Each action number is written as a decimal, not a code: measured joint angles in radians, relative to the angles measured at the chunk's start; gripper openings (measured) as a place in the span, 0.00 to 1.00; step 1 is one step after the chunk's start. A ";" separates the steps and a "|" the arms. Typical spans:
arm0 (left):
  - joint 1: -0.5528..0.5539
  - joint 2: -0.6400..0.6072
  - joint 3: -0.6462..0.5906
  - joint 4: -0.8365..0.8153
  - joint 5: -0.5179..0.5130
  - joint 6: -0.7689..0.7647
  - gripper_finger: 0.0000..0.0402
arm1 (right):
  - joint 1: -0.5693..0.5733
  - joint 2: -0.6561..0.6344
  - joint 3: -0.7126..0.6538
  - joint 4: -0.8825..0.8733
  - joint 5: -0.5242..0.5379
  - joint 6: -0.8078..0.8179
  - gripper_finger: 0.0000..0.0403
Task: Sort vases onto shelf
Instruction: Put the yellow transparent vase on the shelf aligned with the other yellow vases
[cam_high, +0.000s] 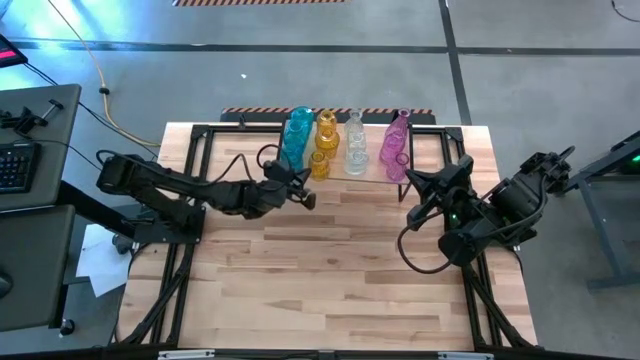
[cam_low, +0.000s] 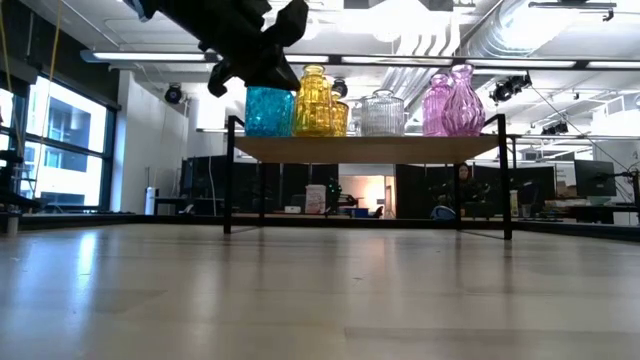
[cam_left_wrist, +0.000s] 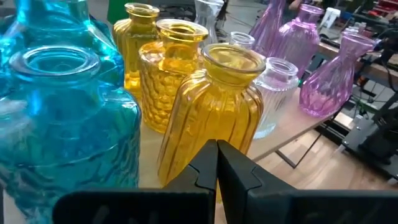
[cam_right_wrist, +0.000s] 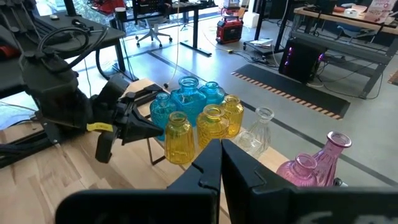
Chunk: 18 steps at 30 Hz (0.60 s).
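Observation:
The shelf (cam_high: 375, 172) stands at the table's far middle, its board (cam_low: 370, 148) on thin black legs. On it the vases stand upright in colour groups: teal (cam_high: 296, 135), yellow (cam_high: 325, 135), clear (cam_high: 355, 140) and pink (cam_high: 396, 145). My left gripper (cam_left_wrist: 216, 163) is shut and empty. It sits at board height just off the shelf's near left corner (cam_high: 303, 190), pointing at the front yellow ribbed vase (cam_left_wrist: 217, 106). My right gripper (cam_right_wrist: 221, 158) hangs shut and empty above the table, right of the shelf (cam_high: 412, 195). My left gripper's shut fingertips (cam_left_wrist: 211, 155) stand right in front of the lower wall (cam_left_wrist: 193, 140) of the front yellow ribbed vase, coming nearly level from the table's near left. I cannot tell whether they touch it. The vase stands upright on the board.
A teal vase (cam_left_wrist: 59, 124) stands close beside the left gripper, toward the shelf's left end. Black frame rails (cam_high: 195, 150) run along the table's left and right sides. The near half of the tabletop (cam_high: 330, 280) is bare wood.

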 joint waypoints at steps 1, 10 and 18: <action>0.003 0.000 0.000 0.001 0.006 0.000 0.00 | 0.000 0.000 0.000 0.000 0.000 -0.001 0.00; 0.036 0.000 0.000 0.002 0.060 0.000 0.00 | 0.000 0.000 0.000 0.000 0.000 -0.010 0.00; 0.046 0.000 0.000 0.024 0.088 0.002 0.00 | 0.000 0.000 0.000 0.000 0.000 -0.017 0.00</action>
